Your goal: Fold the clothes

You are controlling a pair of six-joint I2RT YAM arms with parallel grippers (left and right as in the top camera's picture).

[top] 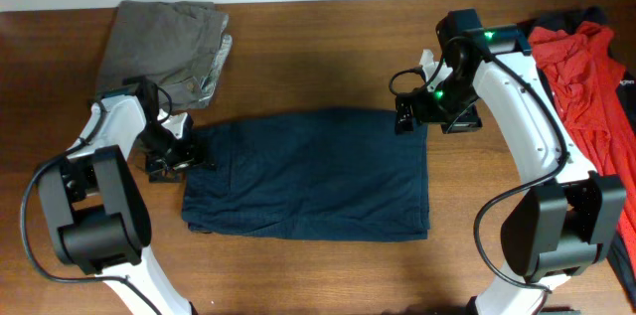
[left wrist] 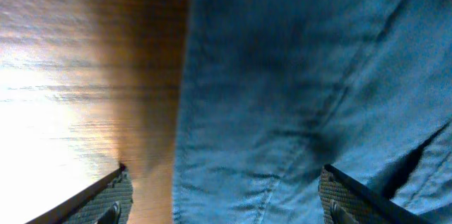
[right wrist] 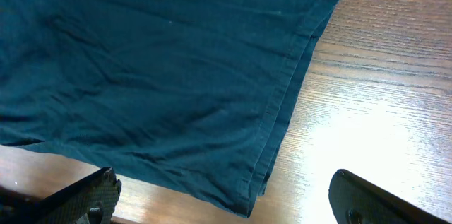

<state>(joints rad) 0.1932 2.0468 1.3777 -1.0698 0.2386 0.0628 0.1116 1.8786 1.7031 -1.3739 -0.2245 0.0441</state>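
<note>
- The dark blue fabric garment [top: 308,174] lies flat at the middle of the brown wooden tabletop [top: 328,47]. It is folded into a rough rectangle with the long side running left to right.
- In the right wrist view, the garment's layered hems lie stacked one on another along one side, with bare wood just beside them.
- The left pincer [top: 191,152] is positioned at the left edge of the blue garment.
- In the left wrist view, its two fingers [left wrist: 106,199] stand wide apart, one over bare wood and the other over the cloth, with the garment's edge between them. The pincer is open and grips nothing.
- The right pincer [top: 407,116] is positioned at the far right corner of the blue garment.
- In the right wrist view, its fingers [right wrist: 374,199] are spread wide, with the hemmed corner of the garment between them. This pincer is also open and grips nothing.
- Whether either pincer touches the cloth cannot be determined.
- A grey folded cloth garment [top: 164,47] lies at the far left of the tabletop, apart from the blue garment and just beyond the left arm.
- A red crumpled cloth garment [top: 586,77] lies unfolded at the right edge of the tabletop, outside the right arm.
</note>
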